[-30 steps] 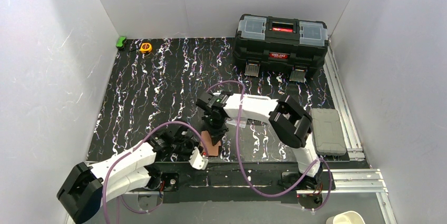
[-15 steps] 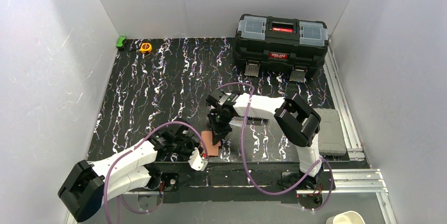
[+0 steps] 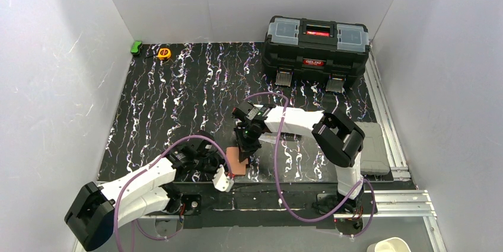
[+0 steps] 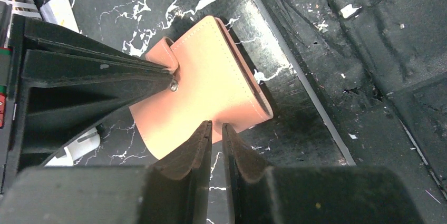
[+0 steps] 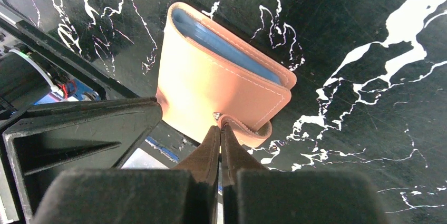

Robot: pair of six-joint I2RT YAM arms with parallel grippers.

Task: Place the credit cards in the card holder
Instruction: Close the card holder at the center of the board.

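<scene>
card holder (image 3: 237,161): salmon-pink, folded; at the mat's near edge, well in front of the toolbox (image 3: 316,41) and somewhat to its left.
credit card (image 5: 226,45): light blue; its edge shows inside the holder's fold.
right gripper (image 5: 219,124): jaws closed together, pinching the snap tab (image 5: 253,133).
left gripper (image 4: 216,125): narrow gap, tips at the holder's edge opposite the tab; cannot tell whether it grips.
tape measure (image 3: 164,53): yellow, well left of the toolbox.
grey case (image 3: 369,145): in front of the toolbox, to its right.
</scene>
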